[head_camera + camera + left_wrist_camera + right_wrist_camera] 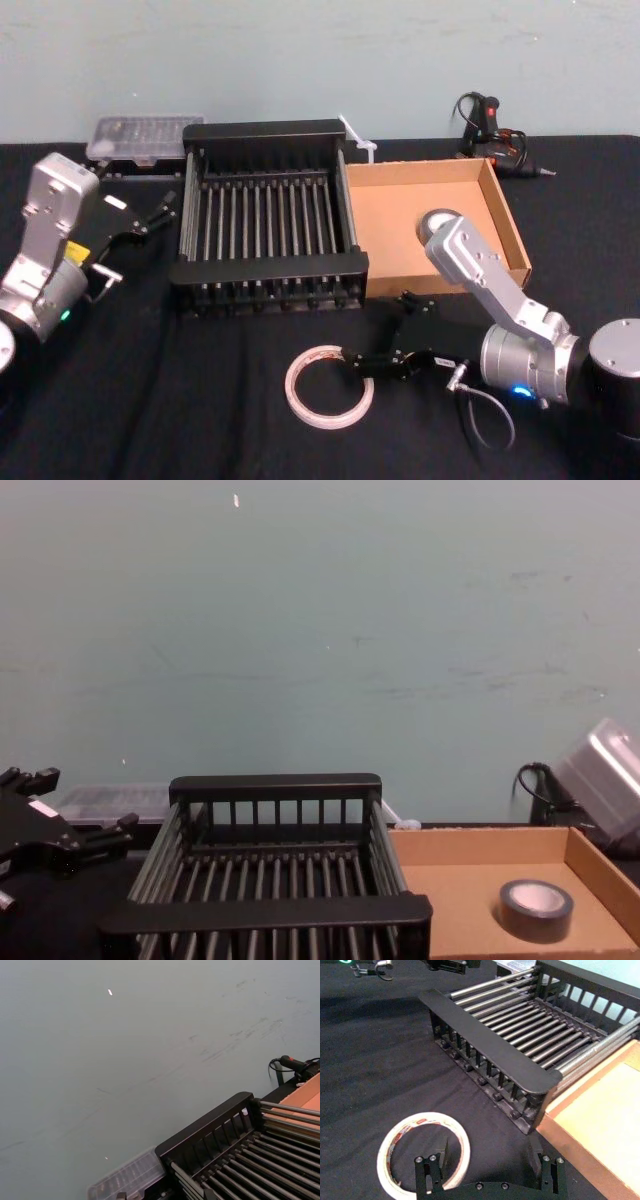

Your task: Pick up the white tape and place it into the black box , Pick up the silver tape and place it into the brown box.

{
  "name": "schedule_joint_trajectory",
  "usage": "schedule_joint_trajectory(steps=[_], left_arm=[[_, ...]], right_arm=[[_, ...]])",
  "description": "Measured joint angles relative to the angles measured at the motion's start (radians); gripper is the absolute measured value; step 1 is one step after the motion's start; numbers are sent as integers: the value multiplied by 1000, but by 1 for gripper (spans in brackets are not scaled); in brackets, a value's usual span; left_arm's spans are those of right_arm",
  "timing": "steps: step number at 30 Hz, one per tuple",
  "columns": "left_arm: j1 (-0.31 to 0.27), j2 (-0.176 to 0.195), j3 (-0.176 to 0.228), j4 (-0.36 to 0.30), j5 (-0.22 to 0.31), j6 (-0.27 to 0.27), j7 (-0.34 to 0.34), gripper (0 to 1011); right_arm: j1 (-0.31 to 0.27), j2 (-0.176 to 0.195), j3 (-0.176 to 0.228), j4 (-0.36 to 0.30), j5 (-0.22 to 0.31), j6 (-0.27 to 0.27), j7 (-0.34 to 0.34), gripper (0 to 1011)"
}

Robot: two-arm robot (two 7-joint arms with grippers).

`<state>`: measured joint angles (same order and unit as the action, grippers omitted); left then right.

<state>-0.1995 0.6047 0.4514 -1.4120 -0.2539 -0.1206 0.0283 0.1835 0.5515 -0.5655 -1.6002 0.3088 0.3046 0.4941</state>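
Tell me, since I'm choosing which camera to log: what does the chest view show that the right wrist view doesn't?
Chest only: the silver tape lying in the brown box, and the left end effector left of the black box. Right wrist only: the white tape on the table, with the open right end effector at it. Shared: both boxes.

You see two arms built of silver-grey metal links with rounded joint housings, each ending in a black gripper: the left gripper (150,215) has angular black fingers, a white label on its body and a yellow sticker on the silver link behind it, with a small green light low on the joint. Your right gripper (362,365) carries a black palm bar studded with small round screws, a blue light glows on its silver wrist joint, and a thin grey cable loops out beneath that joint.
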Motion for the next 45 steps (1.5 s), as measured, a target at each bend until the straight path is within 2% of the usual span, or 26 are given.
schedule_joint_trajectory(steps=[11, 28, 45], left_arm=[[0, 0, 0, 0, 0, 0, 0, 1002], [0, 0, 0, 0, 0, 0, 0, 1001], [0, 0, 0, 0, 0, 0, 0, 1001]], right_arm=[[0, -18, -15, 4, -20, 2, 14, 1002], [30, -59, -35, 61, -61, 8, 19, 1002], [38, -71, -37, 77, -86, 15, 27, 1002]])
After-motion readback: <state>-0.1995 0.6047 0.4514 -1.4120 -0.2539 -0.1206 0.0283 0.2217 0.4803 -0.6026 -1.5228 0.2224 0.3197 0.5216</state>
